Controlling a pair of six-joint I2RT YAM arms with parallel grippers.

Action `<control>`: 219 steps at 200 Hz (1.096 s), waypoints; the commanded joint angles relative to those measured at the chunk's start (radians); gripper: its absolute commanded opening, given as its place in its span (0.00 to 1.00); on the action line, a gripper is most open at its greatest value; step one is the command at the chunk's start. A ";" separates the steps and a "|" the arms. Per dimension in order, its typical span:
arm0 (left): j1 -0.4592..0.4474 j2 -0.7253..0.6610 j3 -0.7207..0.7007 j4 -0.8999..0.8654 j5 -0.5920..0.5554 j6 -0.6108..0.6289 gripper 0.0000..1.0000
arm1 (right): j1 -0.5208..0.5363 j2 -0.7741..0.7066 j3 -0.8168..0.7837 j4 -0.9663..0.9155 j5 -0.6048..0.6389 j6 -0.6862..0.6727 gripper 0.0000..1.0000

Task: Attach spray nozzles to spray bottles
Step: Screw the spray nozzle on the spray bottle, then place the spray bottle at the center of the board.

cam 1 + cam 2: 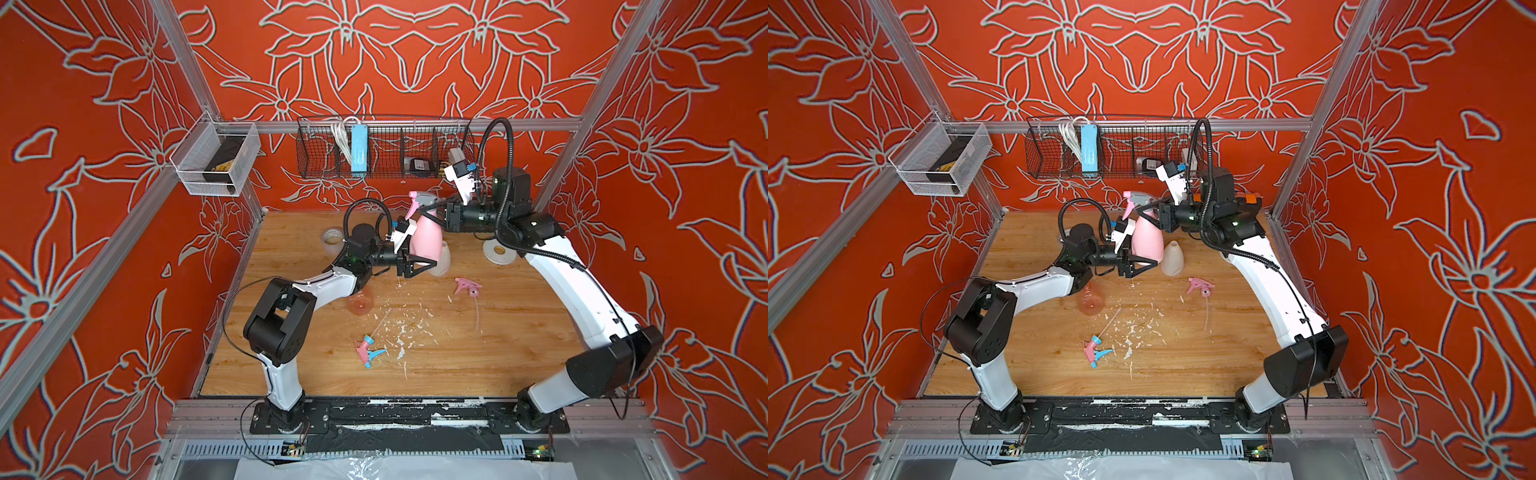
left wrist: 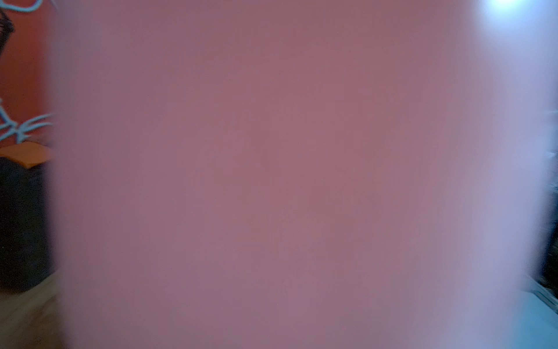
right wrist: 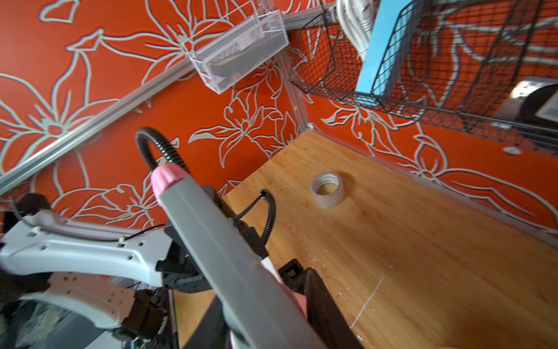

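Observation:
The opaque pink spray bottle (image 1: 426,243) (image 1: 1147,245) stands upright off the table near the back middle. My left gripper (image 1: 424,262) (image 1: 1142,264) is shut on its base. That bottle's blurred wall (image 2: 271,181) fills the left wrist view and hides the jaws. The pink spray nozzle with a grey top (image 1: 419,200) (image 1: 1136,200) (image 3: 226,256) sits at the bottle's neck, and my right gripper (image 1: 436,210) (image 3: 265,317) is shut on it from the right. The white bottle (image 1: 442,259) stands just to the right of the held bottle. The transparent orange-pink bottle (image 1: 360,304) lies under my left forearm. An all-pink nozzle (image 1: 467,286) and a pink-and-blue nozzle (image 1: 368,351) lie loose on the table.
White tape rolls sit at the back left (image 1: 333,239) (image 3: 327,189) and back right (image 1: 498,251). A black wire basket (image 1: 386,166) hangs on the back rail and a white mesh basket (image 1: 199,178) on the left rail. White flecks litter the wooden table (image 1: 478,365).

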 commanded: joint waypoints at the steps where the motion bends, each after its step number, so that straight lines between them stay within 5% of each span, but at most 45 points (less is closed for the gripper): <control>1: 0.017 -0.056 -0.001 0.011 -0.271 0.014 0.37 | 0.037 -0.039 -0.039 -0.121 0.255 -0.014 0.00; 49: -0.041 -0.085 -0.028 0.059 -0.517 0.021 0.34 | 0.132 -0.077 -0.136 -0.066 0.663 0.126 0.00; 87: -0.092 -0.094 -0.049 0.045 -0.621 0.077 0.37 | 0.141 -0.108 -0.169 -0.065 0.795 0.163 0.00; 125: -0.097 -0.070 -0.046 0.007 -0.618 0.079 0.65 | 0.137 -0.169 -0.208 -0.043 0.849 0.137 0.00; 146: -0.097 -0.060 -0.030 -0.062 -0.612 0.121 0.97 | 0.112 -0.197 -0.222 -0.035 0.879 0.129 0.00; 188: -0.095 -0.071 -0.036 -0.141 -0.647 0.182 0.98 | -0.043 -0.230 -0.239 -0.043 0.900 0.076 0.00; 219: -0.095 -0.102 -0.014 -0.263 -0.659 0.227 0.98 | -0.206 -0.261 -0.454 0.099 1.004 0.015 0.00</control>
